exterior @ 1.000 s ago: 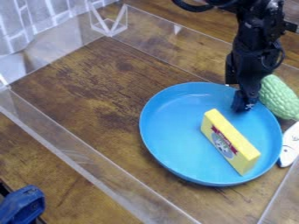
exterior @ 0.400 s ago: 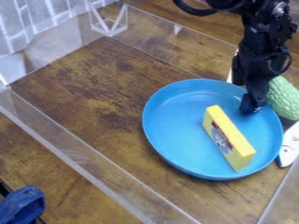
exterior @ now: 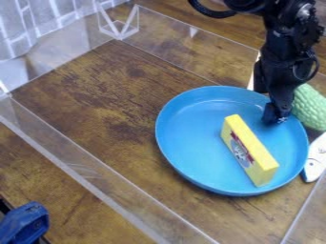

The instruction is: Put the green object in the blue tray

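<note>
Over at the right edge of the wooden counter [exterior: 114,105], the small pale-green knobbly oval lump [exterior: 310,105] sat just outside the big round bright-blue plastic tray [exterior: 192,143], pretty much touching its rim, and partly hidden by the arm. It looked light and fairly stiff to me, probably plastic, and those bumps should give decent grip; I'd pinch it across the narrow middle, since the tapered ends would likely squirt out. A yellow rectangular block with a label [exterior: 250,150] lay inside the tray, taking up its right half. A white object [exterior: 315,157] poked in at the frame edge near the rim. The black robot arm came straight down from above, its hand [exterior: 272,116] low over the tray's far rim, right beside the lump. Honestly couldn't tell if the fingers were spread or pinched, too dark and blurry.
</note>
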{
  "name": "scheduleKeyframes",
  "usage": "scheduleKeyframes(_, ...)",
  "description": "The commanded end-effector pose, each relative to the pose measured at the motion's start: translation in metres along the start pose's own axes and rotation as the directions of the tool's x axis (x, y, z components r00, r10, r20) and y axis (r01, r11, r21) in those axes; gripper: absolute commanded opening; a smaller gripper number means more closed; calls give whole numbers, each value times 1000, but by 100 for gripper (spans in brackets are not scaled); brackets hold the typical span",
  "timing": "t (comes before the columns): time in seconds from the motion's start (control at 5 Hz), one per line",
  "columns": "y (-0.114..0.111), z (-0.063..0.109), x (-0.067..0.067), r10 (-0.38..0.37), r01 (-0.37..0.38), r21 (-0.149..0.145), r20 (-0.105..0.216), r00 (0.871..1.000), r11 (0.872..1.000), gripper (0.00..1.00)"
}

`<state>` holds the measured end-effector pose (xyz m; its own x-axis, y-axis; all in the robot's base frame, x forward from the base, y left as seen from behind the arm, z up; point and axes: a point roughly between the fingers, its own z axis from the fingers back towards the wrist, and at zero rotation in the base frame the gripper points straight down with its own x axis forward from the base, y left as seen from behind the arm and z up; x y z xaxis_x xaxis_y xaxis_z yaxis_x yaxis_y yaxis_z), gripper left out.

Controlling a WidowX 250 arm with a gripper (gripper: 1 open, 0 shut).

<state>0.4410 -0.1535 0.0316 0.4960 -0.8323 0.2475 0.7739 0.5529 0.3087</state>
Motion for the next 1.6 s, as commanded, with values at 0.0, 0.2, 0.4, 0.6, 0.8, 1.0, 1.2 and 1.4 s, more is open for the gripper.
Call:
scheduleKeyframes(0.0,-38,-10,19,-17,18,-37,32,999,999,100)
scheduleKeyframes(0.2,-45,-14,21,-14,16,-45,37,999,999,100)
scheduleKeyframes(0.4,-53,-17,22,-13,15,-54,43,999,998,100)
scheduleKeyframes(0.6,-62,-19,24,-10,13,-63,49,999,998,100)
scheduleKeyframes(0.8,-70,-22,26,-6,10,-74,55,998,997,100)
scheduleKeyframes(1.0,-78,-25,28,-1,6,-84,61,998,996,100)
scheduleKeyframes(1.2,-85,-27,29,3,3,-94,67,998,996,100)
scheduleKeyframes(1.4,-92,-29,29,9,-1,-105,73,997,995,100)
